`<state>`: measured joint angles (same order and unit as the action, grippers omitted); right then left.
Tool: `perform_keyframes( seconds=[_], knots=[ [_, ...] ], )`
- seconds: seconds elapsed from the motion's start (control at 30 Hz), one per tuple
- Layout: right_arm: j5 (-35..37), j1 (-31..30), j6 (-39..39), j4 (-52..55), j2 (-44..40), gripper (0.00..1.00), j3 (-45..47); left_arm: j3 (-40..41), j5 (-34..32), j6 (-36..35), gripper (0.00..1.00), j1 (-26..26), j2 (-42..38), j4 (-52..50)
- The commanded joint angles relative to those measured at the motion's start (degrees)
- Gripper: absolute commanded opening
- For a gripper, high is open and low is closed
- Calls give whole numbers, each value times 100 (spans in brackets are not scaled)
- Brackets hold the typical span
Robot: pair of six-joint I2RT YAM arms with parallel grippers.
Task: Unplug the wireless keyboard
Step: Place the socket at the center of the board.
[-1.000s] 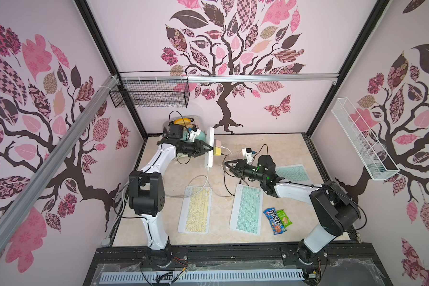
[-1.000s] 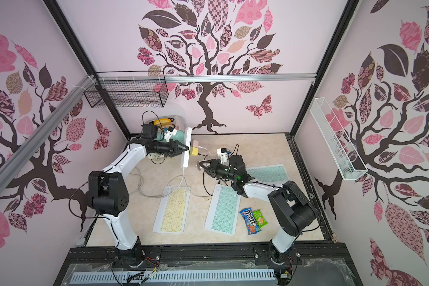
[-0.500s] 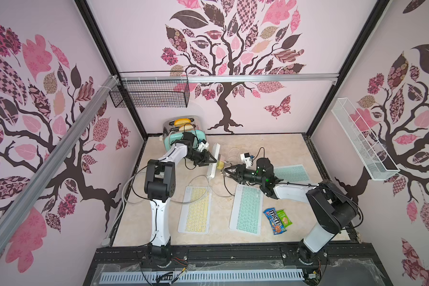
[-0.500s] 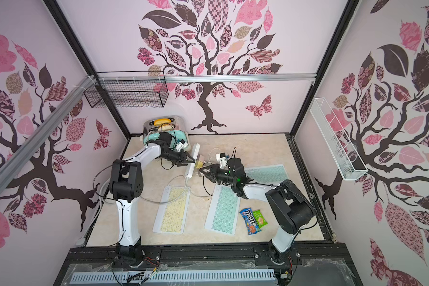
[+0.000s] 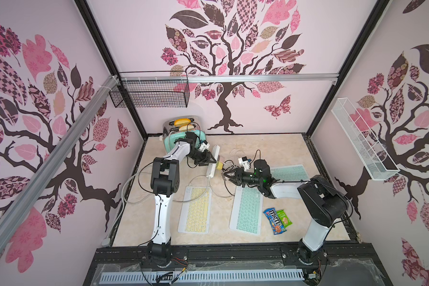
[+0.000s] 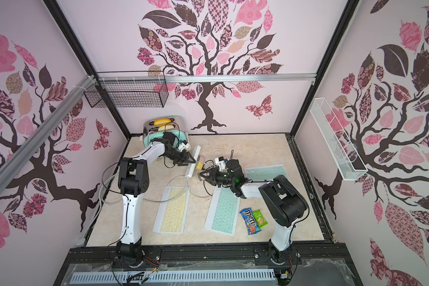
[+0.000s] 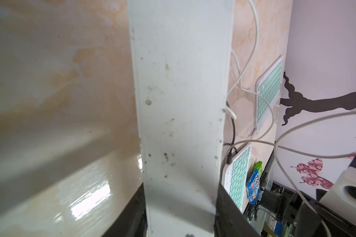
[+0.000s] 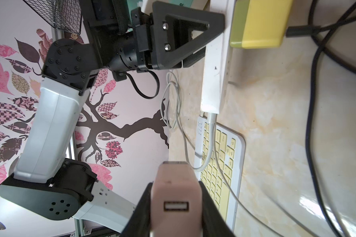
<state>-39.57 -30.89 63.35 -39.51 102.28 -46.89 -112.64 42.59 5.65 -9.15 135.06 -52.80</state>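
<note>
L gripper (image 5: 210,161) is at the white power strip (image 5: 216,151), over the table (image 5: 270,148) just in front of the toaster (image 5: 183,135). The strip is tipped on a long edge, with its blank back toward the L wrist cam and its socket face toward the R arm. In L wrist view the black fingers (image 7: 226,203) sit close along both long edges. Whether they are squeezing or slack cannot be told.

A yellow adapter (image 8: 261,22) is plugged into the strip's socket face, with a black cable (image 8: 310,106) running off it.

R gripper (image 5: 225,175) is just beside the strip, not touching it, and is clamped on a pink adapter (image 8: 177,195). That adapter is clear of the strip. Its USB port faces the R wrist cam w/ nothing in it.

There are three kbds on the table:
- The yellow kbd (image 5: 195,211) is in front of the strip, w/ the strip's thick white cord (image 8: 211,131) draped over its back edge.
- The mint kbd (image 5: 247,213) is beside it, under the R arm's reach. In L wrist view a black plug (image 7: 229,159) sits in its back edge.
- The 2nd mint kbd (image 5: 290,170) is farther back, behind the R arm. A thin white lead (image 7: 255,131) meets its corner.

Which lead goes to which adapter can't be traced.

An M&M's bag (image 5: 273,221) and a green pack (image 5: 284,218) lie touching each other, just beside the mint kbd.
</note>
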Motion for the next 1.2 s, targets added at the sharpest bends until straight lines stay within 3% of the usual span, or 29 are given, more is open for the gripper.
perform_keyframes(
  seconds=[0.0,0.07,0.13,0.2,0.3,0.43,0.53,0.63,0.73,0.87,1.0,1.17],
  knots=[
    [-159,47,-76,-226,29,0,-180,-168,-449,-221,63,22,-73,-240],
    [-166,65,-95,-216,38,0,-169,-179,-660,-283,73,27,-182,-293],
    [-198,77,-94,-224,60,0,-159,-153,-875,-281,90,26,-321,-265],
    [-221,92,-85,-236,73,0,-157,-145,-1103,-312,94,27,-462,-299],
    [-242,123,-83,-224,55,0,-125,35,-1488,-391,88,-21,-858,-475],
    [-264,192,-157,-177,25,0,-35,1250,-2494,-475,74,-377,-1900,-404],
    [-281,233,-334,-1,-5,0,-9,2302,-3252,-430,76,-910,-2551,-67],
    [-272,250,-541,233,-45,0,-10,2825,-3857,-399,87,-1523,-2688,284],
    [-270,244,-596,329,-115,0,7,2708,-4491,-308,87,-1851,-2400,284],
    [-263,246,-590,410,-312,0,113,2442,-5189,-202,88,-1870,-2099,394],
    [-262,245,-721,628,-484,0,164,2180,-5320,-266,90,-1865,-1864,476],
    [-274,244,-771,726,-581,0,189,1927,-5160,-371,71,-1870,-1513,439]
  ],
)
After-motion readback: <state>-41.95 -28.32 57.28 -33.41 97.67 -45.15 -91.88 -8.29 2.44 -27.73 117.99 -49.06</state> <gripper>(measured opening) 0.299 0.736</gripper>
